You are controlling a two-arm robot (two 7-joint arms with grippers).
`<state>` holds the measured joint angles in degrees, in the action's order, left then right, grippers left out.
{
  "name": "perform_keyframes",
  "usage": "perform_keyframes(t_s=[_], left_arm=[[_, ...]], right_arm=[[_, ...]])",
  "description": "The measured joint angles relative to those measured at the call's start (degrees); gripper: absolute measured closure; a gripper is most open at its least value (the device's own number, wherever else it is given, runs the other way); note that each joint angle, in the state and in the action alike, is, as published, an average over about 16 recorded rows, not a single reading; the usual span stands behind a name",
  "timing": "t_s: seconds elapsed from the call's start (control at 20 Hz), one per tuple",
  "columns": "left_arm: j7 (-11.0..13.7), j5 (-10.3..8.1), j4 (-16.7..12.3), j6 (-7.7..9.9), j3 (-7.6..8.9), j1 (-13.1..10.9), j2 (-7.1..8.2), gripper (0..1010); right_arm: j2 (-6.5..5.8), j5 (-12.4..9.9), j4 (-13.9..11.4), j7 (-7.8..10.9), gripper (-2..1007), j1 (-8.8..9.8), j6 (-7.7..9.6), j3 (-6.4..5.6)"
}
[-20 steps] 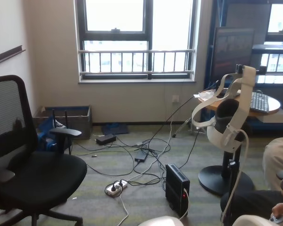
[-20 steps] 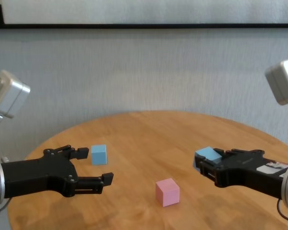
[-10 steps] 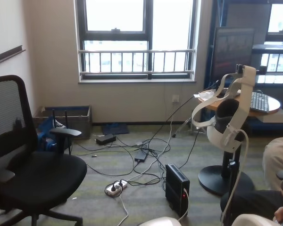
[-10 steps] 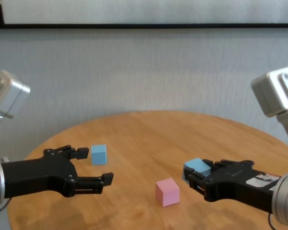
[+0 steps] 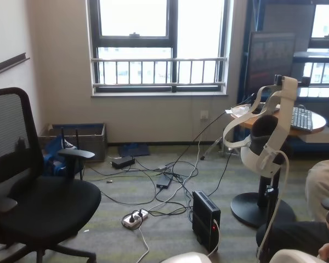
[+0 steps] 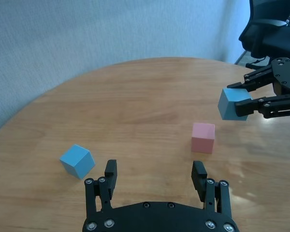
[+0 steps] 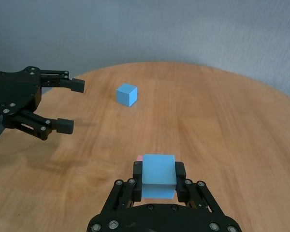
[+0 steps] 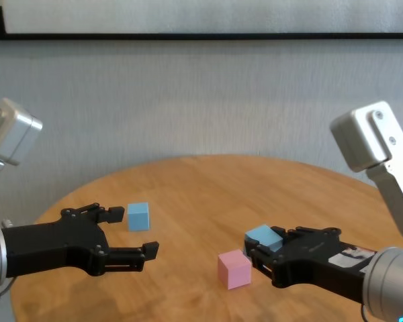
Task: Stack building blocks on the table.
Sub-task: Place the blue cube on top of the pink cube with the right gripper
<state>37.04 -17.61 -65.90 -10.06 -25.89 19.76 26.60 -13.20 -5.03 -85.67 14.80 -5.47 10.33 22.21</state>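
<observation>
- Risk: right gripper (image 8: 260, 249) carries a light blue cube (image 8: 264, 237) close to the pink cube (image 8: 234, 269); if it comes in too low, the cube's lower edge could clip the pink one and shove it across the tabletop (image 8: 208, 194), so no stack.
- Risk: release off-centre → blue cube tips off the pink cube's top. Both are small w/ equal faces, little margin for offset or tilt.
- Risk: held cube looks slightly skewed in the chest view; if faces aren't parallel at let-go, it may rock or slide.
- Right gripper: clamped on the light blue cube, held clear of the tabletop, just above and to the robot's right of the pink cube, not yet over it. In the right wrist view only a sliver of pink shows behind the held cube (image 7: 158, 175).
- Left gripper (image 8: 138, 234): spread wide, holding nothing, hovering low at the left side of the tabletop.
- Second light blue cube (image 8: 138, 216) sits on the tabletop just beyond the left gripper's fingertips, not touching; well apart from the pink cube.
</observation>
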Motion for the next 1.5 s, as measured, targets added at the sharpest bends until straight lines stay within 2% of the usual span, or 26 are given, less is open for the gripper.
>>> perform_keyframes(t_s=[0.55,1.5], left_arm=[[0.00,0.00,0.00,0.00,0.00,0.00,0.00,10],[0.00,0.00,0.00,0.00,0.00,0.00,0.00,10]], right_arm=[[1.80,2.67,1.87,-0.06,647,-1.19,-0.26,0.51],[4.98,5.90,5.72,-0.77,647,-3.59,0.47,0.62]])
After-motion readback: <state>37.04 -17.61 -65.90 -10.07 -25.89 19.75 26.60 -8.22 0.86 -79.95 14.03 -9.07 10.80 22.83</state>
